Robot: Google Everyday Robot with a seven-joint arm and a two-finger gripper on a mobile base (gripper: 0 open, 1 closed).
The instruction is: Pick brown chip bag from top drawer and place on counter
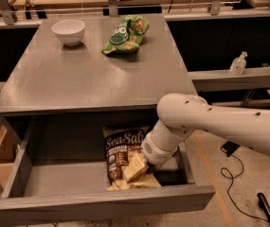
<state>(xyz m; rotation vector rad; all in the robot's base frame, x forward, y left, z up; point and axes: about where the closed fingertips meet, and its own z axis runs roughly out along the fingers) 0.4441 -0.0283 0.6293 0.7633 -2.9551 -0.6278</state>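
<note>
The brown chip bag (123,151), dark with white "Sea Salt" lettering and pictured pale chips, lies in the open top drawer (96,205), right of its middle. My white arm comes in from the right and reaches down into the drawer. My gripper (159,167) is at the bag's right edge, with its pale finger in plain view over the bag's lower part. The grey counter (92,74) is directly above the drawer.
A white bowl (68,31) and a green chip bag (126,34) sit at the back of the counter. A pale bench runs behind. A sanitiser bottle (238,63) stands on a ledge at the right. Dark cables lie on the floor at the right.
</note>
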